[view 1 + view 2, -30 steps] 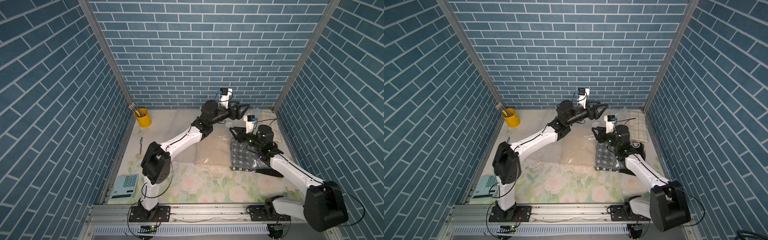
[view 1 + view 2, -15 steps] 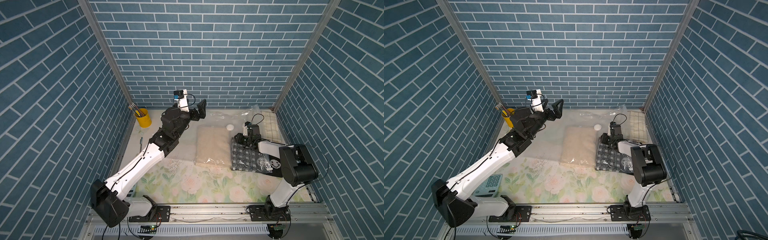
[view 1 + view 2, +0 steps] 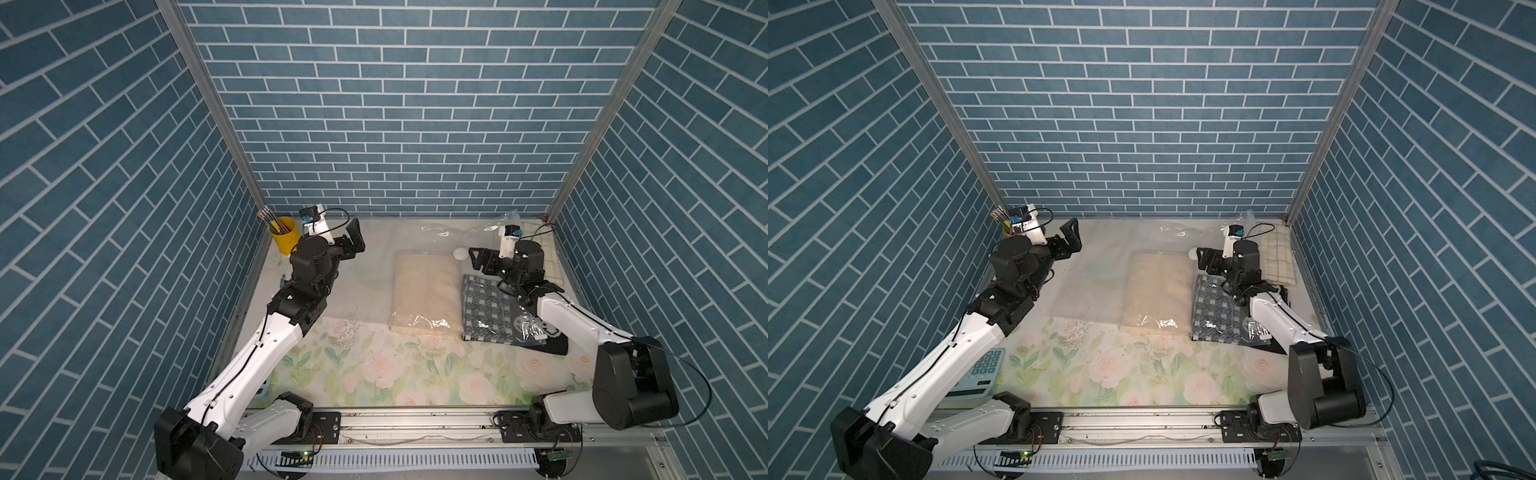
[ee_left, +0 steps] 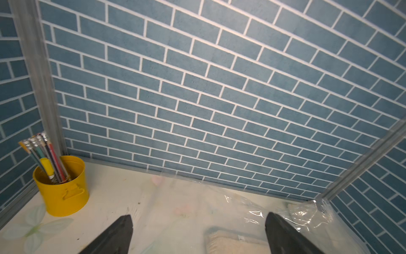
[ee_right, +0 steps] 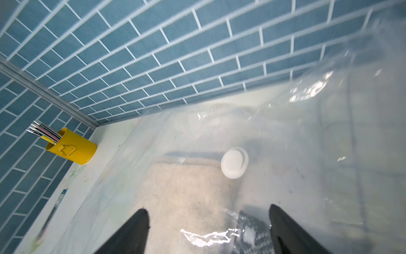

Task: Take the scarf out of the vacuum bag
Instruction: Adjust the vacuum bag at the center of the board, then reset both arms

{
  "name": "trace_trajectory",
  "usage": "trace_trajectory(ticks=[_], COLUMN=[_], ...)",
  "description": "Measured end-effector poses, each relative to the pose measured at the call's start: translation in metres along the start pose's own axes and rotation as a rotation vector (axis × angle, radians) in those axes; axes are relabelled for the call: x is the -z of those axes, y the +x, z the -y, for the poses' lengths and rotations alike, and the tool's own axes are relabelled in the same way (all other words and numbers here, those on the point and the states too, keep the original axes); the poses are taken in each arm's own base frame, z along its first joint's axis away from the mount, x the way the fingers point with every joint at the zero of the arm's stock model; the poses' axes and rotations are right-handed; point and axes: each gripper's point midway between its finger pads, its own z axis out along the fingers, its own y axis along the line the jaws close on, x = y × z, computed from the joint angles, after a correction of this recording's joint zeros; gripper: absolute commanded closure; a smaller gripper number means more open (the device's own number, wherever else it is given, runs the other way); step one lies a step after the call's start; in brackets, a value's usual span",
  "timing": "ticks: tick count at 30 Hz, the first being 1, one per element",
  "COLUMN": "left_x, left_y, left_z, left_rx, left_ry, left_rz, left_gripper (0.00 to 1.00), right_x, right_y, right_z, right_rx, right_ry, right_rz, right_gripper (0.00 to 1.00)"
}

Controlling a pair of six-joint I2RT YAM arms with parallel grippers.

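**Clerk:** First entry, the task's pieces. Where were they?

**Operator:** Vacuum bag (image 5: 285,132): clear, crinkled, spread over the far part of the bench (image 3: 374,374). Its far-right corner was puckered up by the back wall.
Round white valve cap (image 3: 460,253): on the bag, toward the far edge, right of centre.
Scarf (image 3: 486,307): dark knit with a white pattern, folded, on the right side of the bench, with shiny plastic lying over it. I could not tell whether its near end was clear of the bag.
Cream folded textile (image 3: 422,291): under the plastic, just beside the scarf on its left.

**Clerk:** Grippers?

**Operator:** Left gripper (image 3: 353,243): raised near the far-left corner, jaws spread wide, nothing between them.
Right gripper (image 3: 478,262): above the bag, next to the valve cap and over the scarf's far end. Its jaws were likewise parted and empty.

**Clerk:** Sundries?

**Operator:** I logged four.
Yellow pencil cup (image 3: 284,239): upright in the far-left corner.
Calculator (image 3: 980,370): at the near-left edge, partly behind the left arm.
Checked cloth (image 3: 1277,257): in the far-right corner.
Small white slider clip (image 3: 540,337): by the scarf's near edge.
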Motion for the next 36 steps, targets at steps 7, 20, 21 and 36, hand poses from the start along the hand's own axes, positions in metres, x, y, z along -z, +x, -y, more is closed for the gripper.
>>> trace_trajectory(ticks=[7,20,21,36], left_x=[0.003,-0.02,-0.02,-0.001], left_y=[0.021,0.092,0.092,0.063], left_z=[-0.04,-0.076,-0.076,-0.07], left_rx=[0.015,0.071,0.071,0.044], left_ry=[-0.098,-0.192,-0.19,-0.129], left_rz=[-0.037,-0.188,-0.189,-0.041], left_gripper=[0.0,0.0,0.0,0.0], right_x=[0.021,0.044,0.05,0.065], right_y=[-0.01,0.007,0.006,0.003], right_z=[0.012,0.027,0.029,0.048], right_rx=[0.074,0.171,0.169,0.18], right_ry=[0.162,0.389,0.402,0.521], right_rz=[0.084,0.103,0.119,0.164], right_gripper=[0.01,0.01,0.01,0.01])
